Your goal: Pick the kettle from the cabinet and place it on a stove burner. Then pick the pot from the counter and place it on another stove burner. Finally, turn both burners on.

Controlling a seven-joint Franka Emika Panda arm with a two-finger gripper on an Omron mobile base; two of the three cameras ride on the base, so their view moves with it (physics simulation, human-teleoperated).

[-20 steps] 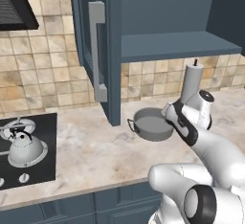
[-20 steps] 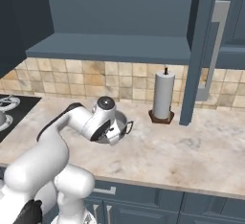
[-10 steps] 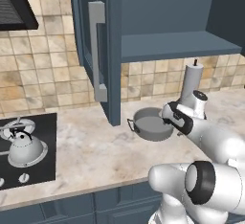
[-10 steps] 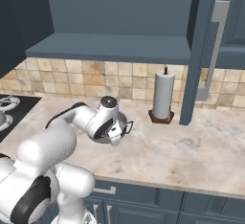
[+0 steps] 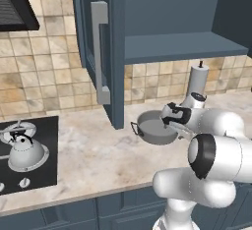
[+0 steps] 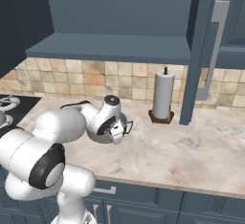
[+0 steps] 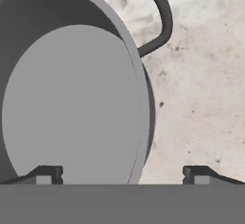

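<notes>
Kettle (image 5: 22, 151) sat on burner; pot step in hand. Gripper (image 7: 122, 174) wide, straddled pot (image 5: 156, 127) rim on counter (image 5: 93, 150). Next, by judgement: lower, close on rim.

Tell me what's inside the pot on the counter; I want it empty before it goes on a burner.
The pot looks empty in the hand view: bare grey floor and dark inner wall. Its near edge runs out of the picture, so that strip stays unseen. The gripper straddles its rim.
</notes>
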